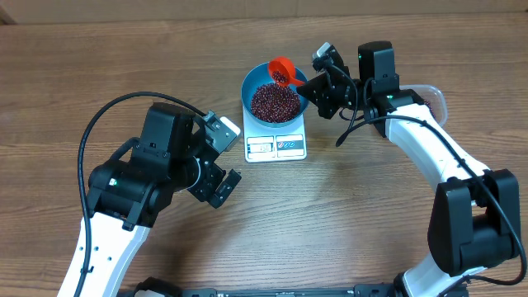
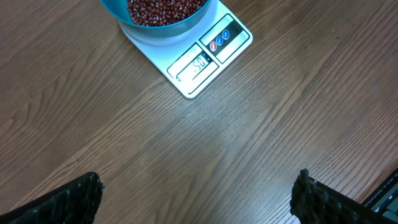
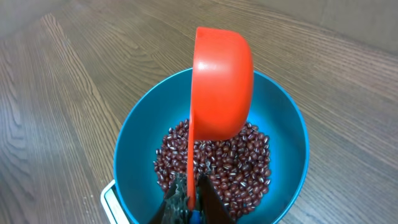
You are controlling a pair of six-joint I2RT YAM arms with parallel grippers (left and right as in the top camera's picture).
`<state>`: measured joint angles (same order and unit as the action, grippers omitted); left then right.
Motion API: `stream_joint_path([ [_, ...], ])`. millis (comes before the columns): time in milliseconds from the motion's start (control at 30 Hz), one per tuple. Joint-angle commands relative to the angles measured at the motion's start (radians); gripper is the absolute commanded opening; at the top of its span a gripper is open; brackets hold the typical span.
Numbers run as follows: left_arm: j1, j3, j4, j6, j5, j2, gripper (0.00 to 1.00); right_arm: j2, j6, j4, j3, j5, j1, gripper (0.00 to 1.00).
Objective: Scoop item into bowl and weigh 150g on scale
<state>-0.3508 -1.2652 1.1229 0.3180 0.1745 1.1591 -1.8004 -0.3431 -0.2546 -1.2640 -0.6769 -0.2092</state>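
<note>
- The right gripper is clenching the handle of an orange scoop, with its fingers pressed tight against it.
- The scoop is hanging tipped on its side over the far part of the blue bowl.
- The beans are lying in a loose heap inside the bowl, covering its bottom.
- The bowl is sitting on the white scale, whose display edge is facing the robot; the digits are too blurred to read.
- The left gripper is hovering over the wooden table, near the scale's left side, with its fingers spread wide and grasping nothing.
</note>
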Motion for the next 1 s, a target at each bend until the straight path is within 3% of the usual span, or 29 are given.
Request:
stream_joint_path([
  [0, 0.004, -0.02, -0.001, 0.019, -0.006, -0.001, 1.0, -0.001, 0.076, 0.007, -0.012, -0.017, 0.002, 0.04],
  [600, 0.004, -0.02, -0.001, 0.019, -0.005, -0.001, 1.0, -0.001, 0.323, 0.006, -0.012, -0.088, 0.002, 0.04],
  [967, 0.004, -0.02, -0.001, 0.019, -0.006, -0.001, 1.0, -0.001, 0.404, 0.002, -0.012, -0.091, 0.023, 0.04],
])
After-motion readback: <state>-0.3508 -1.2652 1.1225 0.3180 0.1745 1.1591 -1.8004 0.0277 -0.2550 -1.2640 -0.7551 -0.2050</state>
